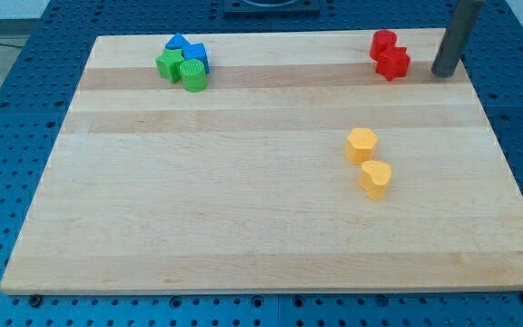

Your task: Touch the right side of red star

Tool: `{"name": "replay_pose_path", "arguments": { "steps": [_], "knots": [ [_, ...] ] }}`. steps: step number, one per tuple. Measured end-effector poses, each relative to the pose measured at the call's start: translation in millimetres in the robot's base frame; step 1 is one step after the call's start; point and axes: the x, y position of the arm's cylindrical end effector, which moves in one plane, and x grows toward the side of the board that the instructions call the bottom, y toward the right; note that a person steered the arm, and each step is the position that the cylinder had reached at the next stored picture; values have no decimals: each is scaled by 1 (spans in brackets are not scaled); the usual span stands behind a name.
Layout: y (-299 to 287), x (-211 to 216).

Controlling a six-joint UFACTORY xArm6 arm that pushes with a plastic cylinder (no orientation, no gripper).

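The red star [393, 63] lies near the view's top right of the wooden board [243, 209], touching a second red block [382, 43] just above it. My tip [444, 73] is at the end of the dark rod, to the right of the red star, with a small gap between them.
Two yellow blocks, a hexagon [361, 144] and a heart-like one [376, 178], sit below the red star. A cluster at the top left holds two blue blocks [189, 51], a green star [170, 64] and a green cylinder [193, 75]. The board's right edge is close to the rod.
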Motion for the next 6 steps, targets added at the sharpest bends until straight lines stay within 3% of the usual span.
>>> {"name": "replay_pose_path", "arguments": {
  "steps": [6],
  "knots": [
    [-48, -6]
  ]
}}
